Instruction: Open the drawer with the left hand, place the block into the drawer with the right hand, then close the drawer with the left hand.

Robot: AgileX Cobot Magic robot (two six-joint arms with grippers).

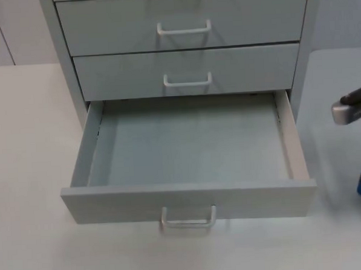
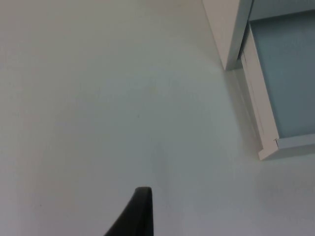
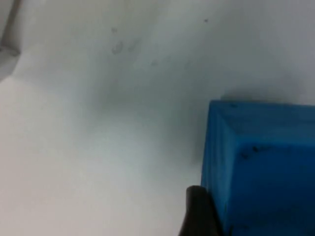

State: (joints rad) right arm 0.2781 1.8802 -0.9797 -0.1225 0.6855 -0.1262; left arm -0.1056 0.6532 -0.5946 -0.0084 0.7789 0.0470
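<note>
The bottom drawer [image 1: 187, 153] stood open. The right tool [image 3: 199, 211] touched the blue block [image 3: 261, 167], grip unclear; it should seat squarely before lifting. The left tool [image 2: 140, 216] waited over the tabletop [image 2: 98, 98], its state unclear.

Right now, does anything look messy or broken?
Nothing stands out. The bottom drawer is pulled out straight and holds nothing, and the blue block sits whole on the white table beside it.

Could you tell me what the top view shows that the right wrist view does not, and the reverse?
Top view alone: the cabinet's open bottom drawer, with nothing in it, and two shut drawers above. Right wrist view alone: the blue block's faces close up, with the right gripper beside it. Both share the block at the table's right edge.
</note>
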